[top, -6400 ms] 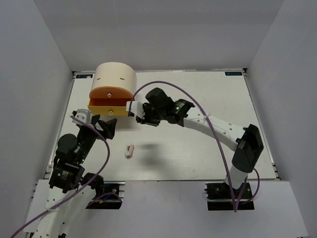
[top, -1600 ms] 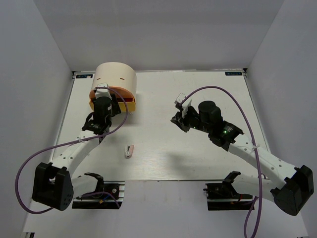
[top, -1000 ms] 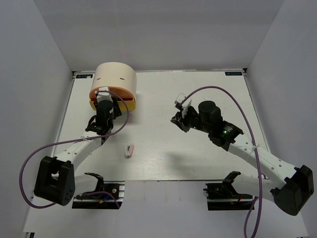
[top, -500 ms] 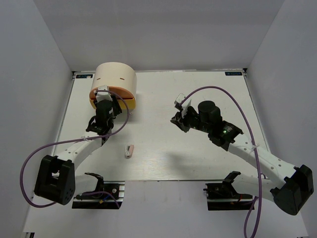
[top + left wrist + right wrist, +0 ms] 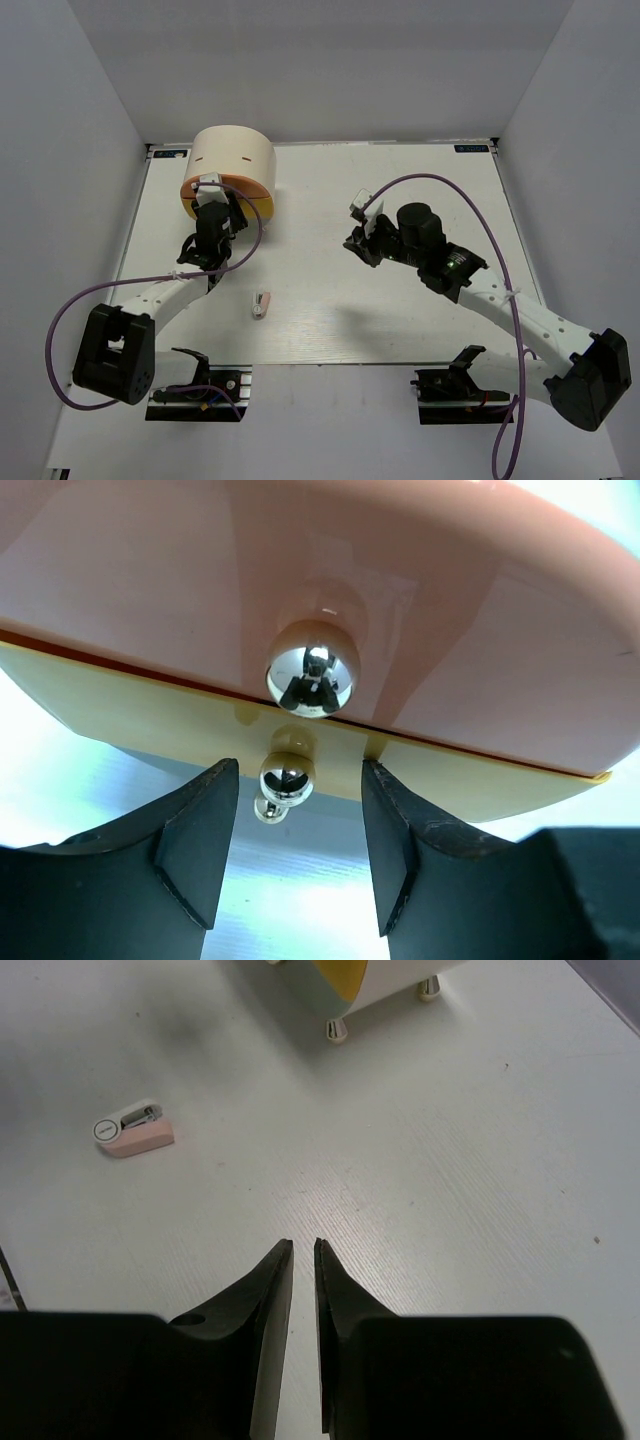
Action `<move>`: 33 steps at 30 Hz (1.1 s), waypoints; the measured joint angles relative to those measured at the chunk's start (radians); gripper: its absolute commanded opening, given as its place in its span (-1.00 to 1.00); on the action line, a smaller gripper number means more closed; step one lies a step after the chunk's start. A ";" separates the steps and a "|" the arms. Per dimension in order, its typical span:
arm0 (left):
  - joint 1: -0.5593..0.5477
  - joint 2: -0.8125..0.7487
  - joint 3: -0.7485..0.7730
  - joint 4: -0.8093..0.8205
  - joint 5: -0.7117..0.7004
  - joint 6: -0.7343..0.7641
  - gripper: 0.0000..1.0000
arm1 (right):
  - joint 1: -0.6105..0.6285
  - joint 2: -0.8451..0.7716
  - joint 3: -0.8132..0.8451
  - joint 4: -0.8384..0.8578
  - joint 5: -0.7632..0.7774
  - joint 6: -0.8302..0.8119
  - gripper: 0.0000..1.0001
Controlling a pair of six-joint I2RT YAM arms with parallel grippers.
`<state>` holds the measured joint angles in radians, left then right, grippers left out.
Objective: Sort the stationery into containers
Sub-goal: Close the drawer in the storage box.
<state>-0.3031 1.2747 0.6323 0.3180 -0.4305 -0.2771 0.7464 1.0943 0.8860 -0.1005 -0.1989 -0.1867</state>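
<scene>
The containers are an orange drawer (image 5: 450, 660) and a yellow drawer (image 5: 470, 775) stacked in a cream cylindrical box (image 5: 232, 155); both look pushed in. My left gripper (image 5: 211, 203) faces the drawer fronts. In the left wrist view it (image 5: 297, 780) is open, its fingers (image 5: 195, 850) on either side of the yellow drawer's chrome knob (image 5: 287, 780) without touching it. The orange drawer's knob (image 5: 312, 682) is just above. One piece of stationery, a stubby white-pink piece (image 5: 262, 304) (image 5: 132, 1131), lies on the table. My right gripper (image 5: 355, 238) (image 5: 302, 1244) hovers mid-table, shut and holding nothing.
The white table (image 5: 400, 310) is walled in by grey panels on three sides. The box stands on small feet (image 5: 337, 1030) at the back left. The left arm's purple cable (image 5: 100, 290) loops over the table's left side.
My left gripper has crept a little closer to the box and the drawers sit slightly further in. The right arm has moved right, away from the box.
</scene>
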 measured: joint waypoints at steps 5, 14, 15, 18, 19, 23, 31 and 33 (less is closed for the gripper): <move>0.000 0.000 -0.004 0.015 0.000 0.002 0.24 | 0.000 0.006 0.000 0.000 -0.002 0.000 -0.59; 0.000 0.008 -0.005 0.036 0.000 0.006 0.24 | 0.000 0.017 0.000 0.000 -0.003 -0.001 -0.59; 0.000 0.009 -0.005 0.037 0.000 0.006 0.24 | 0.000 0.018 0.000 0.000 -0.003 -0.001 -0.59; 0.000 0.014 -0.005 0.045 0.000 0.008 0.24 | 0.000 0.019 0.000 0.000 -0.003 -0.002 -0.59; 0.000 0.015 -0.005 0.046 0.000 0.010 0.24 | 0.000 0.019 0.000 0.000 -0.003 -0.002 -0.59; 0.000 0.023 -0.005 0.053 0.000 0.014 0.24 | 0.000 0.021 0.000 0.000 -0.003 -0.003 -0.59; 0.000 -0.065 -0.106 0.086 0.026 -0.028 0.29 | 0.000 0.026 0.000 0.000 -0.007 -0.004 -0.59; 0.000 -0.113 -0.152 0.092 0.034 -0.056 0.32 | 0.000 0.026 0.000 0.000 -0.007 -0.004 -0.59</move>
<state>-0.3031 1.1622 0.4805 0.4095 -0.3962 -0.3332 0.7464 1.1202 0.8860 -0.1009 -0.2058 -0.1905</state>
